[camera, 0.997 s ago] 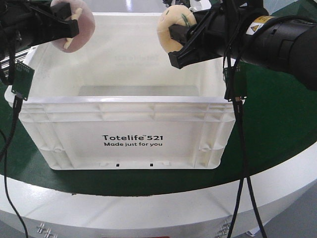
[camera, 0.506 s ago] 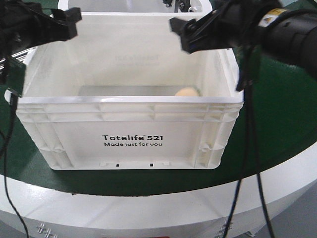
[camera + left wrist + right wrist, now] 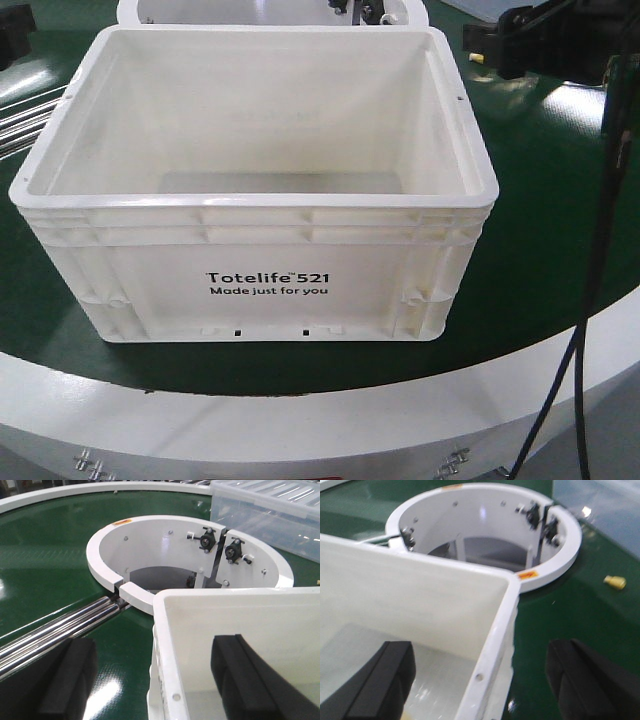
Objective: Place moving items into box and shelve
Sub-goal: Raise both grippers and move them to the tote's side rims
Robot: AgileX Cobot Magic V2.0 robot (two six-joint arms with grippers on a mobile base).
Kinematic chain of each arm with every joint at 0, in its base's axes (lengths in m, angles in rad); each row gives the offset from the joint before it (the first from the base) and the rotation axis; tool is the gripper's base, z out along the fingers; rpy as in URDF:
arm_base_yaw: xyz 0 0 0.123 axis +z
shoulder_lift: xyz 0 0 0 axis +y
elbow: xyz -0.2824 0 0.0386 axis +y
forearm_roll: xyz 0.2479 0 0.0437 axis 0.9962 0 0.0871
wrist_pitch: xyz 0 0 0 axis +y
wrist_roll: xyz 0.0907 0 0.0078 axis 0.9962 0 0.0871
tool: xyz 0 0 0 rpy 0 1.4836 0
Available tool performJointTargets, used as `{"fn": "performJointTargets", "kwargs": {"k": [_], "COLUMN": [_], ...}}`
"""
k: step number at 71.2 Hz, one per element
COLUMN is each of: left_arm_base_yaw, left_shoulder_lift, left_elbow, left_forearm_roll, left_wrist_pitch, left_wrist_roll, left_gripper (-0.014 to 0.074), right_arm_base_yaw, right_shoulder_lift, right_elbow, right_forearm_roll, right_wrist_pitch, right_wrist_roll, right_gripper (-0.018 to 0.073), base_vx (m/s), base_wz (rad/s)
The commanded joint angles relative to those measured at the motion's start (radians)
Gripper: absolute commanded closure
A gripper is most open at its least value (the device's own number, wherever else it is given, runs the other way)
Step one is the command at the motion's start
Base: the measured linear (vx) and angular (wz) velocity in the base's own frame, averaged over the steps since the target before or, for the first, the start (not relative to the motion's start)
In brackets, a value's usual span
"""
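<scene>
The left claw hangs wide open and empty. Its two black fingers straddle one corner of the box, one outside over the table and the other over the inside. The right claw is likewise spread wide with nothing in it. One of its two fingers is over the box's interior, the other outside over the green.

One white box, printed "Totelife 521 Made just for you", stands upright and open on the round green table. It sits just in front of one white ring set into the table's middle. Of the two balls we can make out only a bit of one, in the box. The front view shows only the far part of the box floor, with the near part hidden behind the front wall, so we cannot tell where the other lies.

On the ring's inner wall we count two black fittings side by side. Chrome rods run from the ring's left side toward the left claw; there are at least two, the exact number unclear. One clear lidded bin sits beyond the ring. One small yellow piece lies alone on the green to the ring's right. Two black cables drop from the right arm past the table's edge.
</scene>
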Motion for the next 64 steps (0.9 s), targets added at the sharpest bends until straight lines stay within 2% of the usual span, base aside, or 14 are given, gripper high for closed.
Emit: {"fn": "performJointTargets", "kwargs": {"k": [1,13,32,64], "left_arm_base_yaw": [0.003,0.003,0.003,0.003], "left_shoulder_lift": [-0.024,-0.024,-0.024,-0.024], "left_elbow": [-0.032,-0.032,-0.032,-0.032], "left_forearm_roll": [-0.004,-0.004,-0.004,-0.003], "left_wrist_pitch": [-0.069,-0.066,-0.062,-0.062], "left_wrist_roll": [-0.001,-0.001,-0.001,-0.001], "left_gripper": [0.0023,0.0023,0.0023,0.0023], "right_arm_base_yaw": [-0.005,-0.005,-0.001,-0.001], "right_shoulder_lift": [0.000,0.080,0.223,0.391], "right_elbow": [-0.083,-0.222,-0.416,-0.448], "right_forearm_roll": [-0.023,-0.094,-0.095,-0.064], "right_wrist_pitch": [0.004,0.144,0.307,0.379], "right_wrist_roll": [0.068,0.194,0.251,0.268], "right_gripper": [-0.0011,-0.0011,0.0011,0.0037], "base_vx": [0.00,0.00,0.00,0.00], "base_wz": [0.00,0.00,0.00,0.00]}}
